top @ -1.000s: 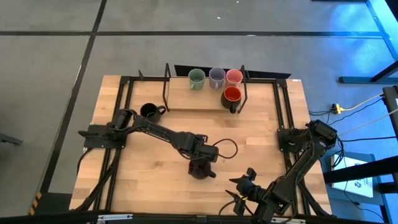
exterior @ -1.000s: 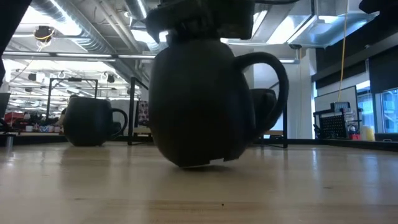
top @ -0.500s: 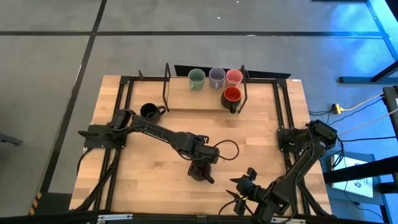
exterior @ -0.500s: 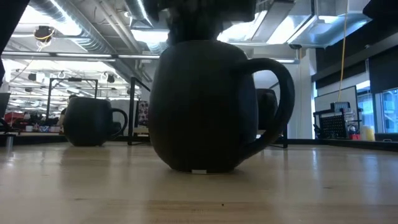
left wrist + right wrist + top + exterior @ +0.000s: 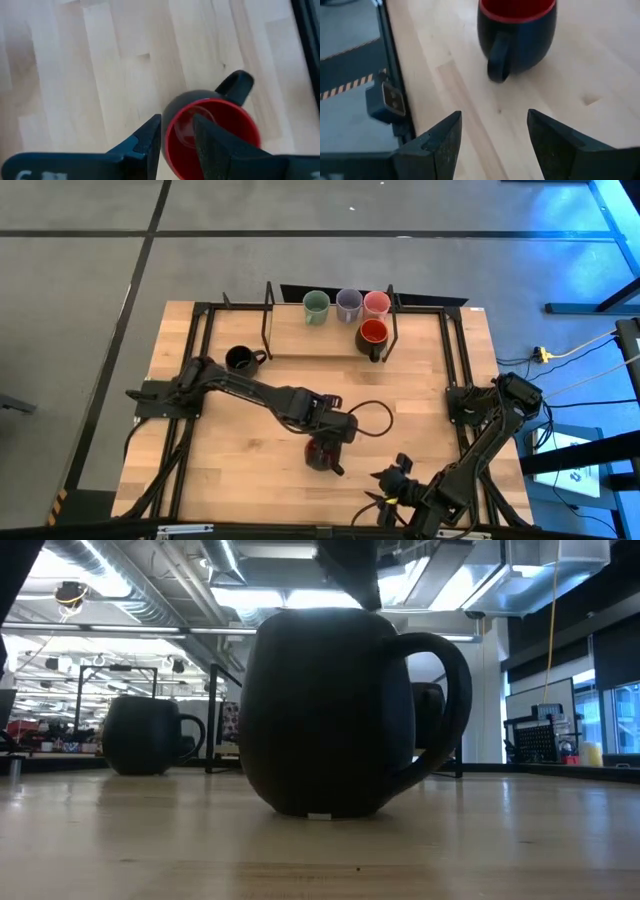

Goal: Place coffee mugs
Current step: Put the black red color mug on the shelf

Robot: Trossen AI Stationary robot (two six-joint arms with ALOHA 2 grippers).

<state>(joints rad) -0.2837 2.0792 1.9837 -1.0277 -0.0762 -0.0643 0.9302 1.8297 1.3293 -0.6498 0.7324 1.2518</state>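
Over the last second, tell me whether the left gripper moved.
Yes. The left gripper lifted off the red mug, now upright on the table; its fingers are above the rim.

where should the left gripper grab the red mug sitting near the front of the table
Grip the rim wall of the red mug from above, one finger inside and one outside, on the side away from its handle. It stands upright with its mouth open, and the left gripper is already above that rim.

Bright overhead ceiling strips (image 5: pixel 270 598) backlight the low view, turning the nearest mug (image 5: pixel 330 715) into a silhouette. The left wrist view is soft; blue glare tints the floor (image 5: pixel 560 250).
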